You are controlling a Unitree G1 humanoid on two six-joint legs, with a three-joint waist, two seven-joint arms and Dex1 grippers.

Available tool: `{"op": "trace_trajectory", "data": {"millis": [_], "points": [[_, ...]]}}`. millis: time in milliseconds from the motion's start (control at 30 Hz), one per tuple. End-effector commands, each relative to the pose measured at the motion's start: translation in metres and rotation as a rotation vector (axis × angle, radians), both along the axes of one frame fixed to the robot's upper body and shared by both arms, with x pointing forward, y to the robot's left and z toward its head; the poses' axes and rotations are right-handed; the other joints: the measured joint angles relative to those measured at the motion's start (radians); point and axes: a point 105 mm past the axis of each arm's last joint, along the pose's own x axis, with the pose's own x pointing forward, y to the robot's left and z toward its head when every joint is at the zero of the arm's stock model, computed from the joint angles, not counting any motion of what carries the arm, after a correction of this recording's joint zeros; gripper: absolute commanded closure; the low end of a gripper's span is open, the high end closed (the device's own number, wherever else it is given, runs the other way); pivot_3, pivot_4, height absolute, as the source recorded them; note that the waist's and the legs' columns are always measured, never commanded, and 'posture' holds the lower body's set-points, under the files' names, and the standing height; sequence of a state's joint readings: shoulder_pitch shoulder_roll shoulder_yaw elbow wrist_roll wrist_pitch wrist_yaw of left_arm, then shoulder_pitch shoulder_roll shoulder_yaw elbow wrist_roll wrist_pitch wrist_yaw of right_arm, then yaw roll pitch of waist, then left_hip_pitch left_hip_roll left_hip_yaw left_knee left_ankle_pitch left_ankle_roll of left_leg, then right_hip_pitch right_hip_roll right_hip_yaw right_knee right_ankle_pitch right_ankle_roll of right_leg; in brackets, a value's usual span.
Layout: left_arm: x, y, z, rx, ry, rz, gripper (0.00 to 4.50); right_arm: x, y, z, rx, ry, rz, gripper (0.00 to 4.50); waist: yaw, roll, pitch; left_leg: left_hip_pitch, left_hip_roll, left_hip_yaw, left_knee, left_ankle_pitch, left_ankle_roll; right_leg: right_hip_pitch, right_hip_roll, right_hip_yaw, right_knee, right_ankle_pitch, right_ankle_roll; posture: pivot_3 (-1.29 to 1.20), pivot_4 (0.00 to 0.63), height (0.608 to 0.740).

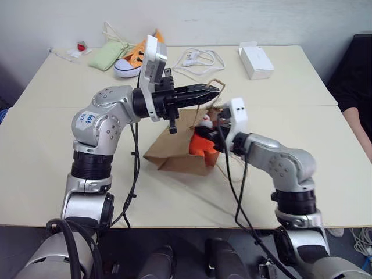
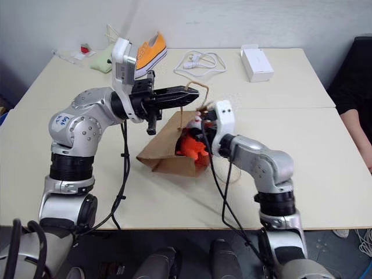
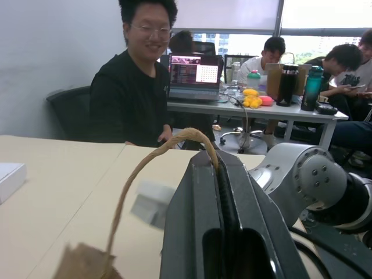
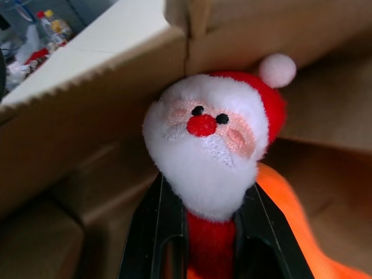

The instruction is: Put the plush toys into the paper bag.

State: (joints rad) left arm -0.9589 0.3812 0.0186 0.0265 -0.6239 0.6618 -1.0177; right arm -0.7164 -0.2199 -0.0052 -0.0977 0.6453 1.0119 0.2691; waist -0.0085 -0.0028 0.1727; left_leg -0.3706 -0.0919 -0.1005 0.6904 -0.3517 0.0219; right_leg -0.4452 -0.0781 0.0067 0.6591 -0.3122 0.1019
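Held open by one cord handle (image 3: pixel 152 168), pinched in left gripper (image 1: pixel 212 90) fingers: paper bag (image 1: pixel 174 152) lying on desk (image 1: pixel 58 157). At its mouth, Santa plush (image 4: pixel 218 136) pinched by right gripper (image 4: pixel 212 232) fingers; orange plush (image 1: pixel 204 145) already inside.

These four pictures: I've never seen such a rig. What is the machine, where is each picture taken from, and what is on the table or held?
It is a humanoid robot with two arms, each ending in a two-fingered gripper. The two wide pictures come from its head, looking down over the arms; the other two come from cameras on its wrists.

On the beige table lies a brown paper bag, mouth open. The left gripper is shut on the bag's cord handle, holding it up. The right gripper is shut on a small Santa plush at the bag's mouth, beside an orange plush in the bag.

Farther back lie an orange sneaker, a white box and a white cable. People sit behind.
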Motion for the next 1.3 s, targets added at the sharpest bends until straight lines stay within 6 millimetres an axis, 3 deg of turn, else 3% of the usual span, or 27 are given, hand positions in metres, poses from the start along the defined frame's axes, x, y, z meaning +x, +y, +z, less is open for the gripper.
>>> {"op": "trace_trajectory", "data": {"millis": [33,100,133,300,400,467,567,667,733,867,967,1033,1133,1300], "points": [[-0.016,-0.004,0.007,-0.016,-0.04,-0.046,4.5,0.007,0.016,0.012,-0.002,-0.062,0.032,4.19,-0.004,0.0,0.0,0.0,0.0,0.0,0.0,0.0,0.0,0.0,0.0,0.0,0.0,0.0,0.0,0.0,0.15,0.74],[-0.016,-0.003,0.004,-0.019,-0.026,-0.036,4.5,0.01,0.026,0.012,0.004,-0.052,0.054,4.19,-0.01,0.0,0.0,0.0,0.0,0.0,0.0,0.0,0.0,0.0,0.0,0.0,0.0,0.0,0.0,0.0,0.15,0.74],[-0.015,-0.002,0.001,-0.017,-0.022,-0.027,4.5,0.012,0.028,0.01,0.005,-0.04,0.054,3.48,-0.015,0.0,0.0,0.0,0.0,-0.001,0.0,0.0,0.0,0.0,0.0,-0.001,0.0,0.0,0.0,0.0,0.15,0.74],[-0.008,0.004,0.0,-0.018,-0.012,0.014,4.5,0.006,0.028,0.011,-0.013,-0.048,0.102,1.82,-0.024,0.0,0.0,0.0,0.0,-0.001,0.0,0.0,0.0,0.0,0.0,-0.001,0.0,0.0,0.0,0.0,0.15,0.74],[-0.001,0.009,0.001,-0.023,-0.006,0.045,4.5,-0.006,0.021,0.019,0.012,-0.052,0.145,0.85,-0.024,0.0,0.0,0.0,0.0,-0.001,0.0,0.0,0.0,0.0,0.0,-0.001,0.0,0.0,0.0,0.0,0.15,0.74],[0.005,0.011,0.002,-0.029,-0.003,0.06,4.5,-0.018,0.011,0.033,0.127,-0.033,0.18,0.11,-0.02,0.0,0.0,0.0,0.0,-0.001,0.0,0.0,0.0,0.0,0.0,-0.001,0.0,0.0,0.0,0.0,0.15,0.74],[0.009,0.013,0.006,-0.055,0.013,0.062,4.5,-0.029,-0.007,0.045,0.203,-0.035,0.175,0.05,-0.019,0.0,0.0,-0.001,0.0,-0.001,0.0,0.0,0.0,0.0,0.0,-0.001,0.0,0.0,0.0,0.0,0.15,0.74],[0.013,0.017,0.013,-0.092,0.046,0.06,4.5,-0.05,-0.036,0.042,0.187,-0.065,0.149,0.05,-0.014,0.0,0.0,-0.001,0.0,-0.002,0.0,0.0,0.0,0.0,0.0,-0.001,0.0,0.0,0.0,0.0,0.15,0.74],[0.015,0.018,0.014,-0.093,0.046,0.062,4.5,-0.065,-0.05,0.032,0.166,-0.06,0.132,0.05,-0.01,0.0,0.0,-0.001,0.0,-0.003,0.0,0.0,0.0,0.0,-0.001,-0.002,-0.001,0.0,0.0,0.0,0.15,0.74],[0.017,0.021,0.016,-0.1,0.044,0.073,4.5,-0.084,-0.095,0.002,0.184,0.032,-0.078,0.05,-0.01,0.0,0.0,-0.001,0.0,-0.002,-0.002,0.0,0.0,0.0,-0.001,-0.001,-0.001,0.0,0.0,0.0,0.15,0.74],[0.016,0.023,0.016,-0.105,0.041,0.07,4.5,-0.105,-0.108,-0.01,0.247,0.084,-0.13,0.05,-0.013,0.0,0.0,-0.001,0.0,-0.001,-0.002,0.0,0.0,0.0,-0.001,0.0,-0.001,0.0,0.0,0.0,0.15,0.74],[0.015,0.024,0.016,-0.105,0.039,0.066,4.5,-0.117,-0.102,-0.026,0.265,0.142,-0.139,0.05,-0.015,0.0,0.0,0.0,0.0,-0.001,-0.002,0.0,0.0,0.0,0.0,0.0,0.0,0.0,0.0,0.0,0.15,0.74],[0.014,0.025,0.015,-0.098,0.038,0.063,4.5,-0.112,-0.096,-0.046,0.297,0.221,-0.196,0.05,-0.021,0.0,0.0,0.001,0.0,0.0,-0.003,0.0,0.0,0.0,0.0,0.002,0.0,0.0,0.0,0.0,0.15,0.74],[0.011,0.029,0.014,-0.063,0.027,0.057,4.5,-0.067,-0.119,-0.068,0.436,0.318,-0.456,0.05,-0.017,0.0,0.0,0.002,-0.001,0.001,-0.002,0.002,0.0,0.0,-0.001,0.003,-0.001,0.0,0.0,0.0,0.15,0.74]]}}
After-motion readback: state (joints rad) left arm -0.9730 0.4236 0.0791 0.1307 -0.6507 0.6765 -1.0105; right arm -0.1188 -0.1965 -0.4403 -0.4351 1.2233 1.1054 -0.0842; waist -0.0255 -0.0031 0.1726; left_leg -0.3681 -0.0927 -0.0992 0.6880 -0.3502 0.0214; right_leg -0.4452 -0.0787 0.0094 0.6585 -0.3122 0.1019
